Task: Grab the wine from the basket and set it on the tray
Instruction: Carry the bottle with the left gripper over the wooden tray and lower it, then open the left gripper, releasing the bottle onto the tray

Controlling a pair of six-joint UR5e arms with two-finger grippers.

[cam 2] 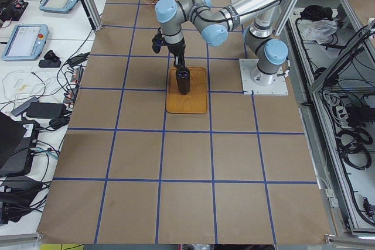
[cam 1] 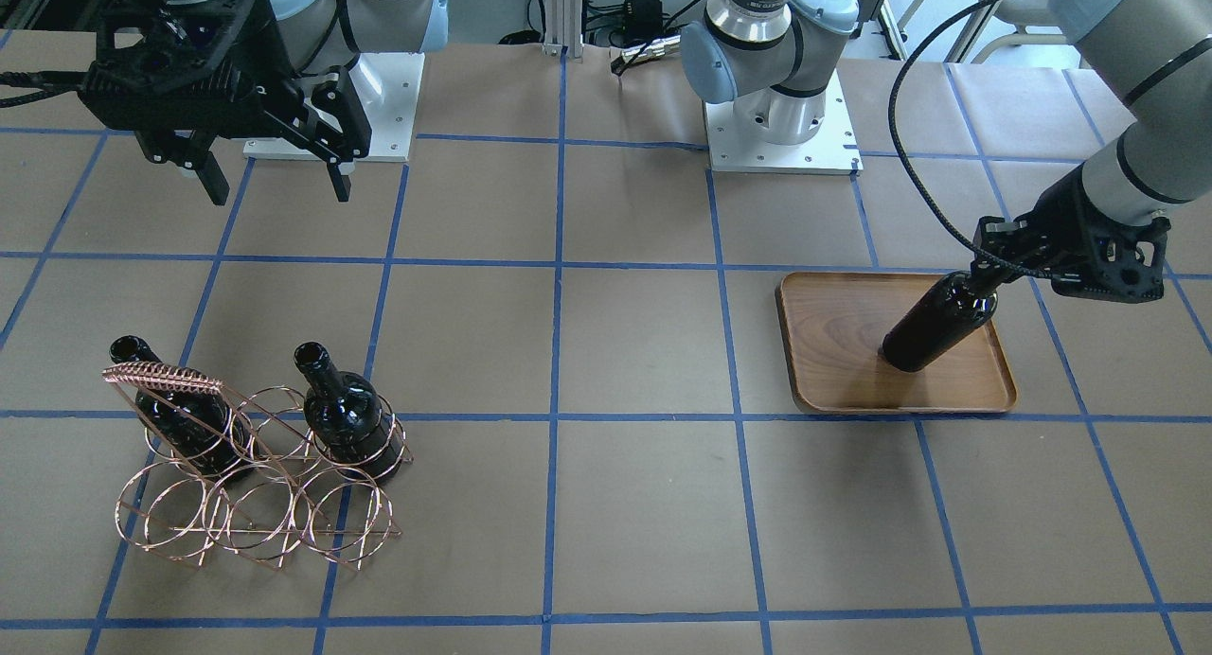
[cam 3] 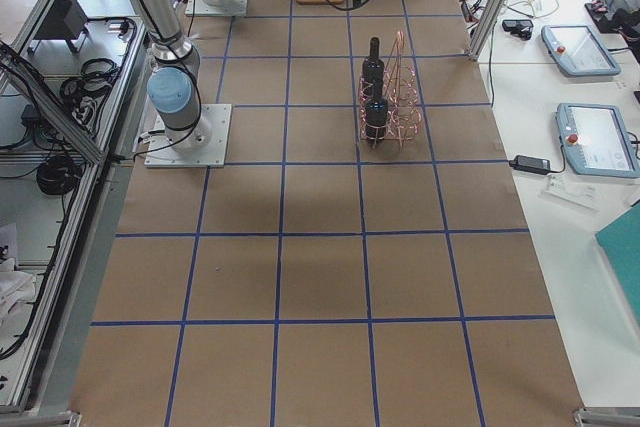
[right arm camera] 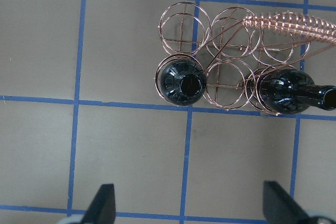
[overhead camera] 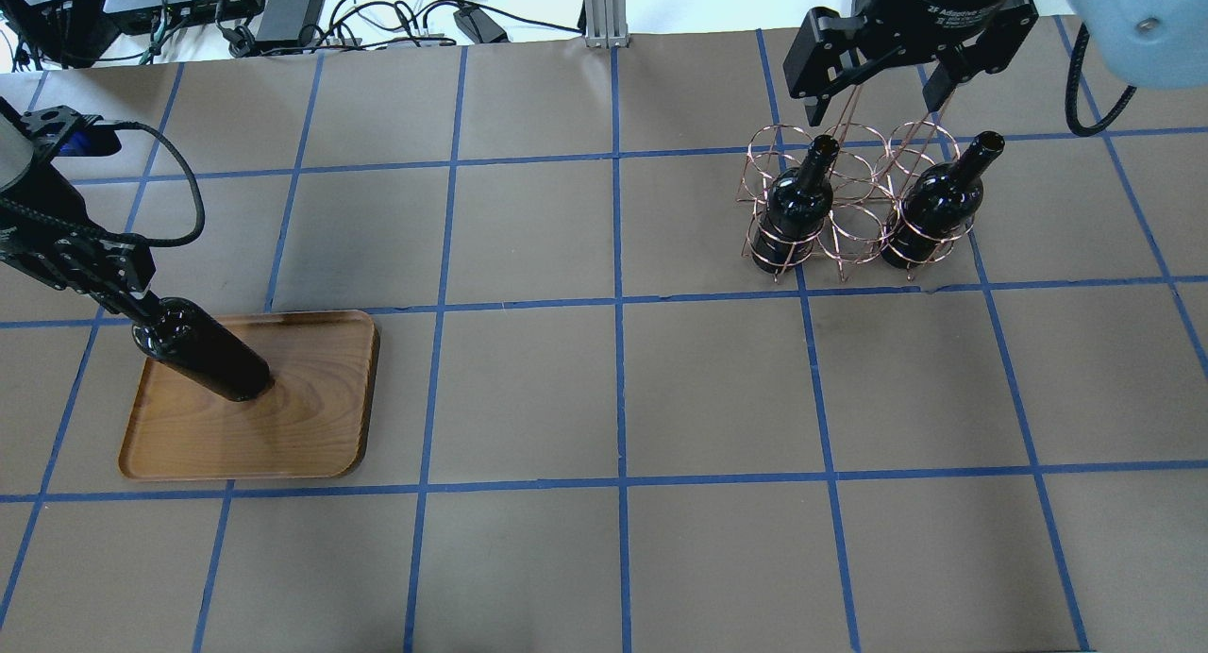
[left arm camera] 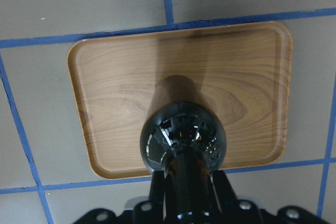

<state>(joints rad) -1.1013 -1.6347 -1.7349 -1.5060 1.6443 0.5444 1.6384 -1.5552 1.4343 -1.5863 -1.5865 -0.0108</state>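
Note:
My left gripper [cam 1: 985, 274] is shut on the neck of a black wine bottle [cam 1: 942, 319]. It holds the bottle upright with its base at the surface of the brown wooden tray [cam 1: 833, 352]; contact is not clear. In the left wrist view the bottle [left arm camera: 181, 135] hangs over the tray [left arm camera: 115, 93]. The copper wire basket [overhead camera: 849, 228] holds two more black bottles [overhead camera: 797, 200] [overhead camera: 934, 205]. My right gripper [overhead camera: 873, 106] is open and empty, high above the basket [right arm camera: 226, 40].
The table is brown paper with a blue tape grid. The arms' white base plates [cam 1: 379, 106] [cam 1: 781, 130] sit at the robot's edge. A black cable [cam 1: 909, 163] loops from the left arm. Cables and devices [overhead camera: 283, 2] lie beyond the far edge.

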